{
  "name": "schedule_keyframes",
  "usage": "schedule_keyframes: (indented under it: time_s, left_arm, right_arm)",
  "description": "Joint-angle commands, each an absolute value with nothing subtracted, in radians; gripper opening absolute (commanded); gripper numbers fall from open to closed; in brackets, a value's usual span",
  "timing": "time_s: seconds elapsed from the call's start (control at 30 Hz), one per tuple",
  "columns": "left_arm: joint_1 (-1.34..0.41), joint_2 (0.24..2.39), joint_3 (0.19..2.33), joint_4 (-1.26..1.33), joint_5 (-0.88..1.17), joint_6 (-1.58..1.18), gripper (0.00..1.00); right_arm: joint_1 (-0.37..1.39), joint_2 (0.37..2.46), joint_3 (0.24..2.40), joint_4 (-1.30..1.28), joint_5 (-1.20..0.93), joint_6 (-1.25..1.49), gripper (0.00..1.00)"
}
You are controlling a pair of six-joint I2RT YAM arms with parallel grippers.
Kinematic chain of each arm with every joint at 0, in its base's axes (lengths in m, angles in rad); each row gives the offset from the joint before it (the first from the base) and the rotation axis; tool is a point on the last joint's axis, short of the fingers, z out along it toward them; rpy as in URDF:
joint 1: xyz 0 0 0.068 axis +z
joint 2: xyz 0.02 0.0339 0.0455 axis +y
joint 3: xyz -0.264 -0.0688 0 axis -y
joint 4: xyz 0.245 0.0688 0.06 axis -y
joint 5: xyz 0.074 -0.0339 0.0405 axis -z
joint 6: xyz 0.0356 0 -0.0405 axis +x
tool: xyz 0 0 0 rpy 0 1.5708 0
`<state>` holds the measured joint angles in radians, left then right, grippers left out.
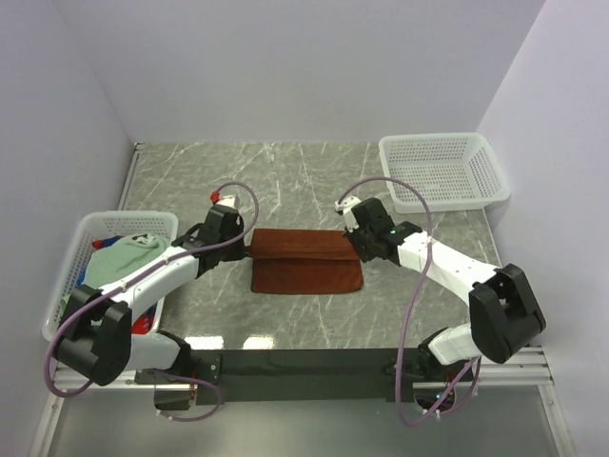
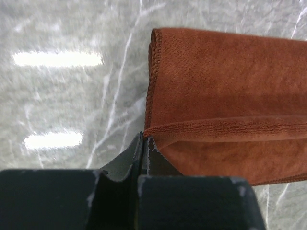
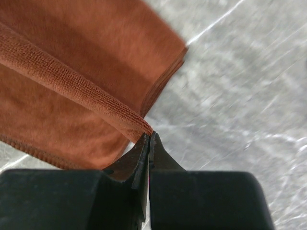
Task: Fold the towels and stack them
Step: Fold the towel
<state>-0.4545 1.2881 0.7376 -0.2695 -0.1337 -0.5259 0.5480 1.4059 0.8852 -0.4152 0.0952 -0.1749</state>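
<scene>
So that the fold likely carries over evenly, left gripper [image 2: 144, 139] and right gripper [image 3: 149, 136] each pinch shut on a crease end of the rust-brown towel [image 1: 306, 259], well clear of the bench [image 1: 285, 171] edges.

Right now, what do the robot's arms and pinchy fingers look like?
The left arm and right arm have white shells with chunky black joints. A thin lilac cable loops along each. The left gripper and right gripper have flat black fingers, a bit scuffed at the edges.
</scene>
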Motion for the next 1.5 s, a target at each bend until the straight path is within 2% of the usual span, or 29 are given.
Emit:
schedule_keyframes:
  time_s: [0.0,0.37,0.87,1.1,1.47]
  left_arm:
    - [-0.465,1.25,0.715,-0.273,-0.137,-0.578,0.01]
    - [-0.514,1.246,0.647,-0.261,-0.118,-0.64,0.01]
    - [-0.522,1.121,0.739,-0.396,-0.16,-0.641,0.01]
    - [-0.528,1.072,0.701,-0.425,-0.14,-0.66,0.01]
    - [-0.537,1.213,0.591,-0.298,-0.094,-0.693,0.01]
  right_arm:
    - [0.552,1.422,0.87,-0.437,0.155,-0.118,0.0]
    - [0.56,1.474,0.857,-0.422,0.184,-0.075,0.0]
    - [0.571,1.367,0.897,-0.448,0.222,-0.066,0.0]
    - [0.578,1.33,0.897,-0.48,0.23,-0.058,0.0]
    - [0.592,1.451,0.903,-0.515,0.201,-0.026,0.0]
